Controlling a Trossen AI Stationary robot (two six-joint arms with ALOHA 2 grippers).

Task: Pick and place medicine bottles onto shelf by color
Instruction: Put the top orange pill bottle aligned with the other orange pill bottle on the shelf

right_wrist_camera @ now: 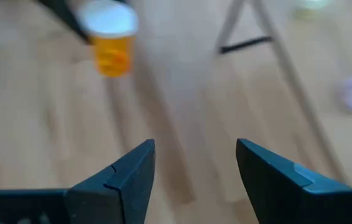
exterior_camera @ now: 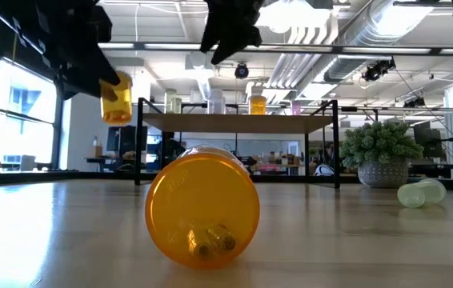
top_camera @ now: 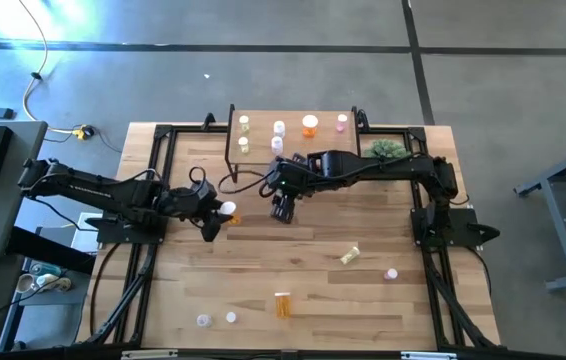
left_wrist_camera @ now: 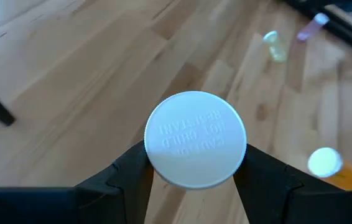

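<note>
Left hand closed on orange bottle, raised above counter. Right hand open, empty, near shelf.

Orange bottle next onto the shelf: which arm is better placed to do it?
Left. The left gripper is shut on an orange bottle, lifted off the table in front of the shelf. The right gripper is open and empty, hanging beside it.
</note>
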